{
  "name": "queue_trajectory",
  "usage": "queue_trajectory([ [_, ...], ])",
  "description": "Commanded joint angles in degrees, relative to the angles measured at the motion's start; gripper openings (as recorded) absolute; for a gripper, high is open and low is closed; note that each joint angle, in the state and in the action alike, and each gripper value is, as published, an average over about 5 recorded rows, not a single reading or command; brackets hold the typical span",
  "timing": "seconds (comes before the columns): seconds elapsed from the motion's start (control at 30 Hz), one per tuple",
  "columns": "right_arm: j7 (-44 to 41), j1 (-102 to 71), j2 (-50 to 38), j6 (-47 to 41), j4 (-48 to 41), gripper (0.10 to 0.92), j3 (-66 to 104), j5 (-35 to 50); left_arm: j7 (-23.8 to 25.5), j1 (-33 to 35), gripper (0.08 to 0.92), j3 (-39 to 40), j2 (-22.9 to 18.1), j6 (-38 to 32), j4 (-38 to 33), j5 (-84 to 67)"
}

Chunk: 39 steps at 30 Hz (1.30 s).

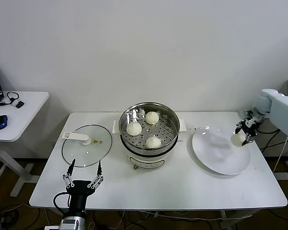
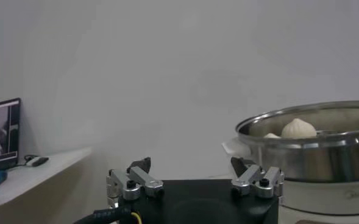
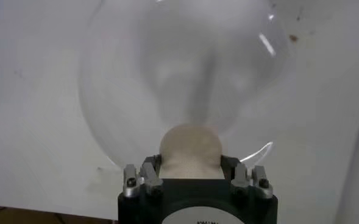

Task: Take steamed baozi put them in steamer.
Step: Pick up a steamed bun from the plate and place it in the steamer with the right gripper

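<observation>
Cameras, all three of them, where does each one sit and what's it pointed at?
Head view: on the robot's head, looking forward and down at the table, steamer, lid and plate; both arms show, the left gripper open, the right gripper at the plate.
Left wrist view: low, looking across the table; its own fingers show.
Right wrist view: above the plate, looking down; its fingers hold a baozi.
Shared: head and left wrist both see the steamer.

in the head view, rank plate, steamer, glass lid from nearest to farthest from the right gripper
Measured from the right gripper, which holds a baozi:
1. White plate, directly beneath it, on the right.
2. Steamer, table centre.
3. Glass lid, far left.
</observation>
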Motion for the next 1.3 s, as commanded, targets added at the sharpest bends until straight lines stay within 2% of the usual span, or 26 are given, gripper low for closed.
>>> queue_trajectory([
  [0.03,1.9,24.9,-0.9,-6.2,21.6,0.654,-21.7,16.4,0.1,-0.5,0.823,0.9,-0.5,0.4,-0.5,0.1],
  [0.27,4.5,35.9,3.0,-13.4,33.5,0.661,-27.1,27.5,0.4,-0.9,0.823,1.5,-0.2,0.7,-0.8,-0.2],
  [0.43,7.2,38.8,7.1,-18.5,36.2,0.663,-26.6,34.7,0.5,-1.4,0.823,1.6,0.1,1.1,-0.8,-1.0],
  [0.8,9.8,33.4,16.8,-22.8,32.3,0.694,-21.9,41.1,1.2,-2.8,0.823,1.4,0.6,1.9,-0.8,-2.6],
  [1.1,11.3,22.6,21.2,-23.9,25.2,0.696,-17.0,39.1,1.2,-2.4,0.823,0.6,0.7,1.9,-0.7,-3.0],
  [1.3,11.9,18.2,22.4,-24.3,23.6,0.696,-15.1,37.4,1.2,-2.5,0.823,0.2,0.8,1.9,-0.3,-3.2],
])
